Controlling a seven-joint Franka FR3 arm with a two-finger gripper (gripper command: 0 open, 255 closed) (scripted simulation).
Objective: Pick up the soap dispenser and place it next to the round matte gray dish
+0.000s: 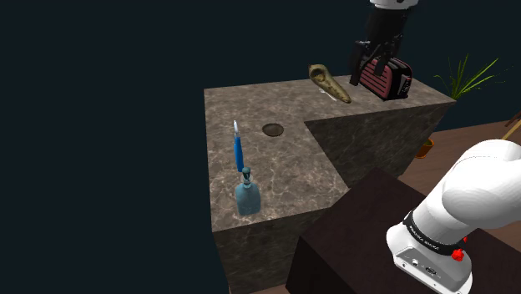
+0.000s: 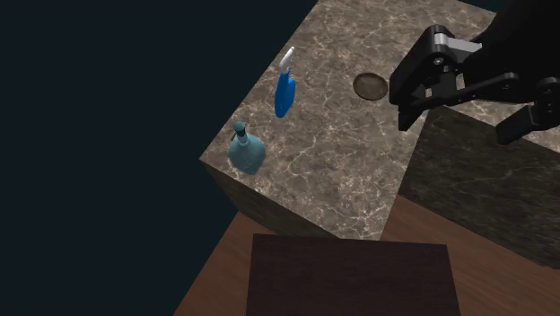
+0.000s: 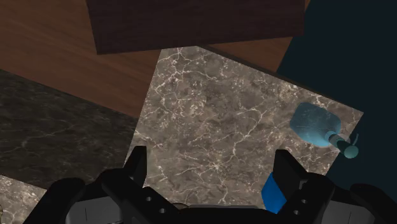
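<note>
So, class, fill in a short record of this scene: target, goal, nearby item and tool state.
target: blue soap dispenser, upright near the counter corner
goal: round dark dish, apart from the dispenser
nearby: blue white-tipped stick, beside the dispenser
tool: open, empty, above the counter

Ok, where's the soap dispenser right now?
In the shoulder view, the teal translucent soap dispenser stands at the marbled counter's near-left corner, beside the blue white-tipped tool.

My marbled desk (image 1: pixel 292 179) carries a teal soap dispenser (image 1: pixel 247 195) lower centre, blue tool (image 1: pixel 238 151) above, round dish (image 1: pixel 273 129) mid-frame, red toaster (image 1: pixel 392 80) upper right.
</note>
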